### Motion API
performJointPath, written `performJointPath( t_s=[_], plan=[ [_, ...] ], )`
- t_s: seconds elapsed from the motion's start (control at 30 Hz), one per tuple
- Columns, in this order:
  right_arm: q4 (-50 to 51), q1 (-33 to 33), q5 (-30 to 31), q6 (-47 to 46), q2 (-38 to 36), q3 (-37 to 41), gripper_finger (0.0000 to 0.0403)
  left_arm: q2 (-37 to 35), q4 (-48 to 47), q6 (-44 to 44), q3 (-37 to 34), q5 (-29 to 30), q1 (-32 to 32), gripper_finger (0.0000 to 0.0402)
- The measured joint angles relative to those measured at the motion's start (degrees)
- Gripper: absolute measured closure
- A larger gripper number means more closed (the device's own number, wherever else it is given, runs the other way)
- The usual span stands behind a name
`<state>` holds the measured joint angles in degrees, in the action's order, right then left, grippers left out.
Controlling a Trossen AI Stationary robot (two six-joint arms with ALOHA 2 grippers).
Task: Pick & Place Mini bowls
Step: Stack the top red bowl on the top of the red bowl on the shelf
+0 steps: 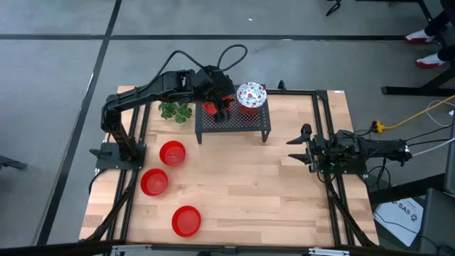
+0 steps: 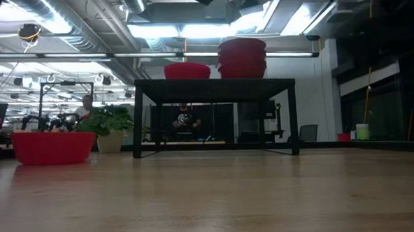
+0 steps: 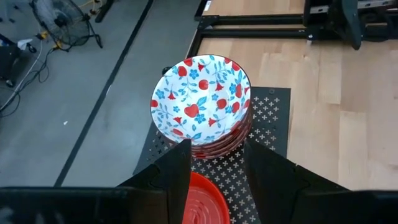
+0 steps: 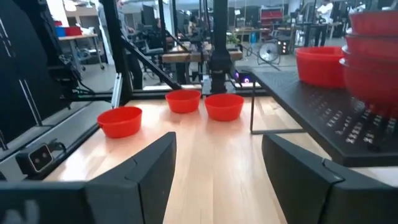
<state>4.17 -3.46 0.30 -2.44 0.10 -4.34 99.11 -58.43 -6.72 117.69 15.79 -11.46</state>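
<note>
Left hand (image 1: 219, 108) hangs open over a red bowl (image 1: 211, 109) on the black rack (image 1: 234, 124); right hand (image 1: 302, 147) waits open.

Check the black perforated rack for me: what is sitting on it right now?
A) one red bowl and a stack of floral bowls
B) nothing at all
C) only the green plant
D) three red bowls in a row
A: on the black rack, the left gripper hovers over one red bowl, and beside it stands the stack of floral bowls.
</note>
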Motion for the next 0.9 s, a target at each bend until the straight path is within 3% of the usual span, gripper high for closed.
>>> performJointPath(
  t_s=[0.43,0.53,0.77,0.9],
  plan=[
    [-9.4,0.0,0.0,4.5,0.0,0.1,0.0166,0.0,0.0,0.0,-0.1,0.0,0.0,0.0258],
    [-19.4,0.0,0.2,5.0,0.0,4.0,0.0166,0.0,0.0,0.0,-0.1,0.0,0.0,0.0258],
    [-17.8,1.8,7.1,6.5,0.0,4.0,0.0166,0.0,0.0,0.0,-0.1,0.0,0.0,0.0258],
    [-14.8,3.3,6.6,6.6,0.0,4.0,0.0166,0.0,0.0,0.0,-0.1,0.0,0.0,0.0258]
  ],
)
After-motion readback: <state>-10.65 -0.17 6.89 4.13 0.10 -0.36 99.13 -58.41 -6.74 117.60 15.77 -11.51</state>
